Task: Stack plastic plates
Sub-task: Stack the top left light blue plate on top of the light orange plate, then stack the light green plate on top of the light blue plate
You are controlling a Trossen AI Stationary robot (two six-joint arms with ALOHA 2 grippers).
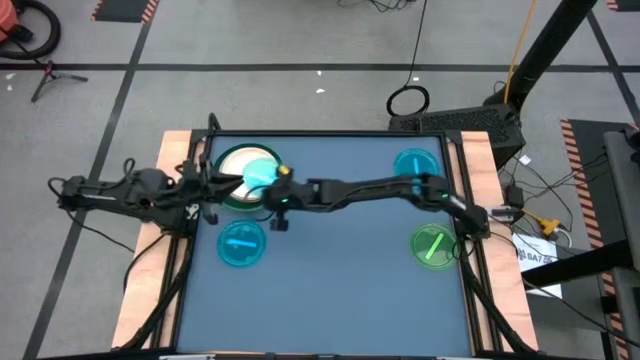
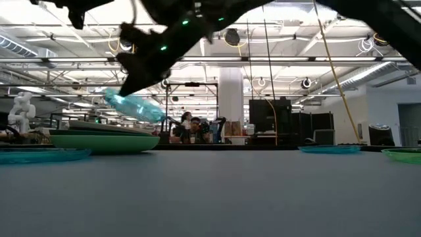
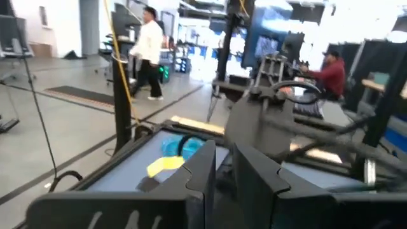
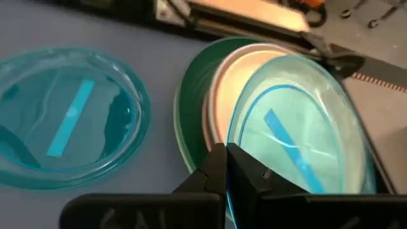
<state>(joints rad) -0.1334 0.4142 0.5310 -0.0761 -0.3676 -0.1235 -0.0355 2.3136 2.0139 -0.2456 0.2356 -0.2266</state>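
Observation:
A stack of plates [image 1: 232,172], with a large green plate at the bottom and white and pink ones on it, stands at the table's far left. It also shows in the low view [image 2: 105,141] and the right wrist view [image 4: 200,102]. My right gripper [image 1: 272,192] reaches across from the right. It is shut on a translucent cyan plate [image 1: 260,172] held tilted over the stack [image 2: 135,105]. My left gripper [image 1: 212,184] waits at the stack's left side with its fingers [image 3: 206,168] close together and empty. My right gripper pinches the cyan plate's rim [image 4: 236,166] between its two fingers, at the edge nearest the wrist. The fingers come from the table's right, slanting down. The plate [image 4: 299,140] is lifted clear and tilted, hanging just above the stack's top plate.
A second cyan plate [image 1: 242,243] lies on the table nearer than the stack. A third cyan plate [image 1: 415,163] lies at the far right, and a bright green plate [image 1: 435,245] lies at the right. The blue table surface [image 1: 330,270] lies between them. People are in the room beyond.

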